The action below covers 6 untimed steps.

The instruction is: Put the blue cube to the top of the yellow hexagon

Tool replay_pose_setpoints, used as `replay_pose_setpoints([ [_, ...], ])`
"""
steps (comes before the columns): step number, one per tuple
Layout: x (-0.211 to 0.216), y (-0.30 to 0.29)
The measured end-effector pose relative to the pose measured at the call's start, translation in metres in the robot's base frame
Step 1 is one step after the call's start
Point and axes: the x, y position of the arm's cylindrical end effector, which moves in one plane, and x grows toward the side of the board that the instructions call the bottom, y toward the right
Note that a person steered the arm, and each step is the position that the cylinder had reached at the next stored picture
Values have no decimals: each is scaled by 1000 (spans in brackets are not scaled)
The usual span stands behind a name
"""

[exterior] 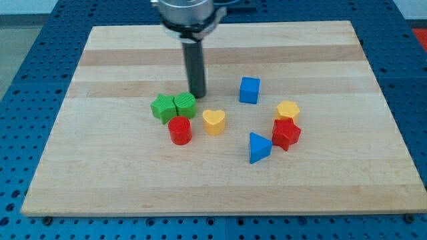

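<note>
The blue cube (249, 90) sits right of the board's middle. The yellow hexagon (287, 110) lies below and to the right of it, a small gap between them. The red star (286, 134) touches the hexagon's lower edge. My tip (198, 96) stands on the board to the left of the blue cube, about a block's width away, and just up and right of the green cylinder (185, 105).
A green star (162, 107) touches the green cylinder's left side. A red cylinder (180, 130) sits below them. A yellow heart (213, 122) lies near the middle. A blue triangle (259, 147) sits left of the red star. The wooden board (120, 180) lies on a blue table.
</note>
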Motion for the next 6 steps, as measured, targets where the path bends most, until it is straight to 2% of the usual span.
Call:
replay_pose_setpoints([
  [3,-1,105],
  [4,2,105],
  [6,68,101],
])
